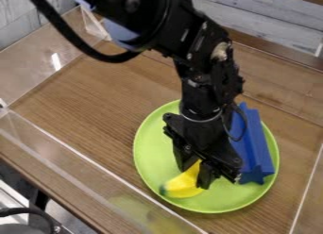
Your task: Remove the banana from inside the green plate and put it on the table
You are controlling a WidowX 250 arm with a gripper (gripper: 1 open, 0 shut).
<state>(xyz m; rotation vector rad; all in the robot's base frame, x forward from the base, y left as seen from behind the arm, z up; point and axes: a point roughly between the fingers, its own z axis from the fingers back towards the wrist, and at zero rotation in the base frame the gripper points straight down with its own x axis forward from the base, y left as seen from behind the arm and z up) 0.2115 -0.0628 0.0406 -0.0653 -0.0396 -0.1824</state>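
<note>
The black gripper [203, 175] of the robot arm [202, 63] points downward over the green plate [154, 148], and its fingers are closed on the banana [182, 185]. They grasp the banana at its upper right part, as the picture shows it, and this part is covered by the dark fingers. The other part comes out from the fingers toward the lower left of the picture, with the greenish tip at its end, and its yellow skin is well visible there. The banana is within the outline of the plate, near the edge that lies below and left of the fingers. Whether its underside touches the plate, I cannot tell from this view. The bright green surface of the plate shows on both sides of the fingers and also below them. To the right of the fingers, the long blue block [258, 148] lies on the right part of the plate, apart from the banana, and the arm hides some of its left side. Under the plate is the brown wooden table [82, 110], which extends to the left of the fingers and behind them. Nearer to the camera than the fingers, a clear acrylic wall [82, 167] runs slantwise along the table.
</note>
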